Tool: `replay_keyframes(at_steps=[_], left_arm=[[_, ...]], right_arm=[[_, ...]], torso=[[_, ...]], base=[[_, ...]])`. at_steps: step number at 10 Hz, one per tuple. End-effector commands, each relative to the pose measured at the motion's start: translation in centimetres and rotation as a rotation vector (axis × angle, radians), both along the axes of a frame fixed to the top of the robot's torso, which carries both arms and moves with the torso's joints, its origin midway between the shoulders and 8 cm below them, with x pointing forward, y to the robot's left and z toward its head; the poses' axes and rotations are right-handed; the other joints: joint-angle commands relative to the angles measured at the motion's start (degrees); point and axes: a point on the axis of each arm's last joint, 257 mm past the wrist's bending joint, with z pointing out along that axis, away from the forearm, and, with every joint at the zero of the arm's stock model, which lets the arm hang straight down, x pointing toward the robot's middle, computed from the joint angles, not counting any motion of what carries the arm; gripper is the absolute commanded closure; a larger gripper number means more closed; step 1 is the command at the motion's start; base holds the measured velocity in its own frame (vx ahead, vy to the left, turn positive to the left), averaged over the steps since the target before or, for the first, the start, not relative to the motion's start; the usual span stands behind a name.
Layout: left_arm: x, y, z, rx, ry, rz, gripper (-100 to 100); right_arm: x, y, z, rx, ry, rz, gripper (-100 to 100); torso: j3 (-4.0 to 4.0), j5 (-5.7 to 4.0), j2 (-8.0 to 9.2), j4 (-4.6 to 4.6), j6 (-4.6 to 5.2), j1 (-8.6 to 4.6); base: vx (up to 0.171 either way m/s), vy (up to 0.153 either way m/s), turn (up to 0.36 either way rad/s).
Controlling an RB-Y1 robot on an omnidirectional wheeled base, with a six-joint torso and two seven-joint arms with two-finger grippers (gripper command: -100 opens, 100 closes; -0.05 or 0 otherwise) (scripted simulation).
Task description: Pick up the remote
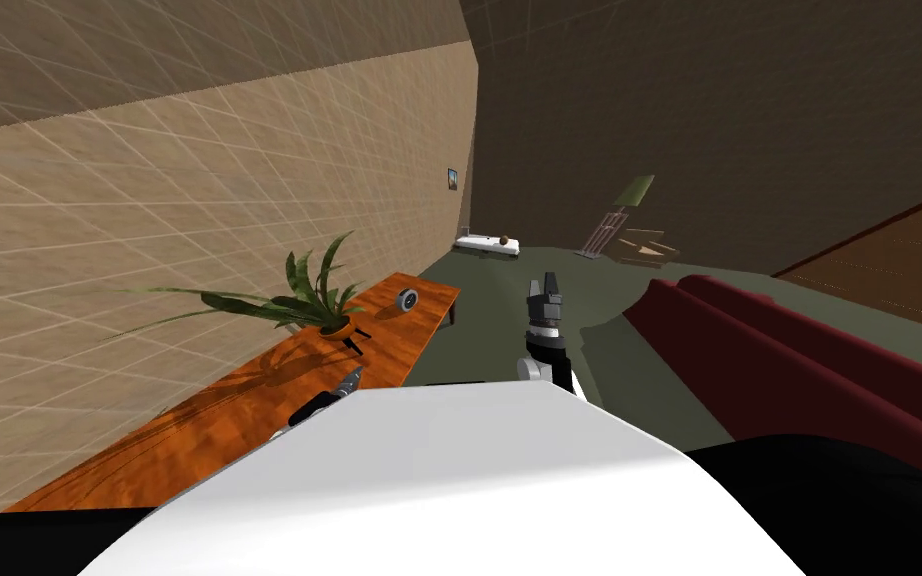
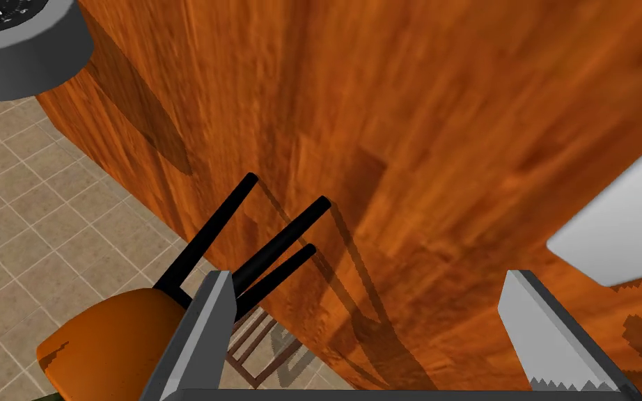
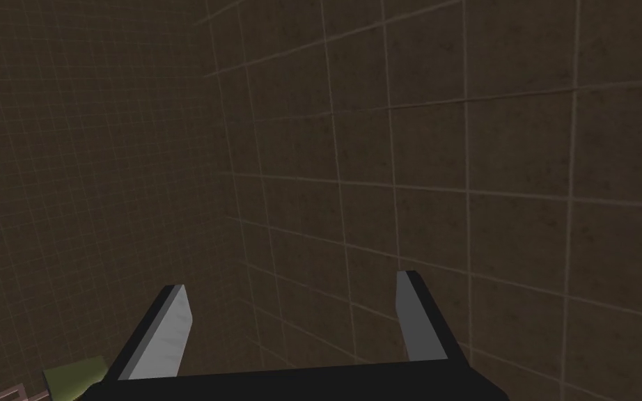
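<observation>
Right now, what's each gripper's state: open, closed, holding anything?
Left gripper: jaws open, holding nothing, above the wooden table.
Right gripper: jaws open, holding nothing.

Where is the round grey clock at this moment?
In the head view the round grey clock stands on the long orange wooden table, on my left near its far end, just beyond the potted green plant.

**Tiled room, table and sofa**

Looking over a long orange wooden table (image 1: 229,420) running along a tan tiled wall (image 1: 149,200), bearing a potted plant (image 1: 314,295). Facing a dark red sofa (image 1: 799,370) across grey-green floor (image 1: 509,290). Closing behind: dark brown tiled wall (image 1: 709,110), green-shaded floor lamp (image 1: 635,192) standing near it.
</observation>
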Motion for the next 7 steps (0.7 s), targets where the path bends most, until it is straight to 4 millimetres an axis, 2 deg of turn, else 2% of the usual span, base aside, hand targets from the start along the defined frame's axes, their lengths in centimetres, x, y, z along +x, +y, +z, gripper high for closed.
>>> replay_keyframes(at_steps=[1, 3, 5, 7], left_arm=[[-1.3, 0.0, -1.4, -0.010, 0.045, 0.007, -100], [-4.9, 0.5, -4.1, -0.040, 0.163, 0.028, -100], [-5.2, 0.4, -4.3, -0.045, 0.176, 0.028, -100], [-8.7, 0.5, -6.6, -0.081, 0.285, 0.045, -100]], right_arm=[[0.0, 0.0, 0.0, 0.000, 0.000, 0.000, 0], [0.0, 0.0, 0.0, 0.000, 0.000, 0.000, 0], [0.0, 0.0, 0.0, 0.000, 0.000, 0.000, 0], [0.0, 0.0, 0.0, 0.000, 0.000, 0.000, 0]], torso=[[0.00, 0.00, 0.00, 0.00, 0.00, 0.00], [-0.06, 0.00, -0.10, -0.02, 0.00, -0.03], [-0.03, 0.00, -0.06, -0.01, -0.08, 0.00], [-0.08, -0.02, -0.15, -0.03, -0.02, -0.08]], base=[[-0.033, 0.049, -0.125], [-0.051, 0.056, -0.367], [-0.035, 0.048, -0.025], [-0.046, 0.046, -0.307]])
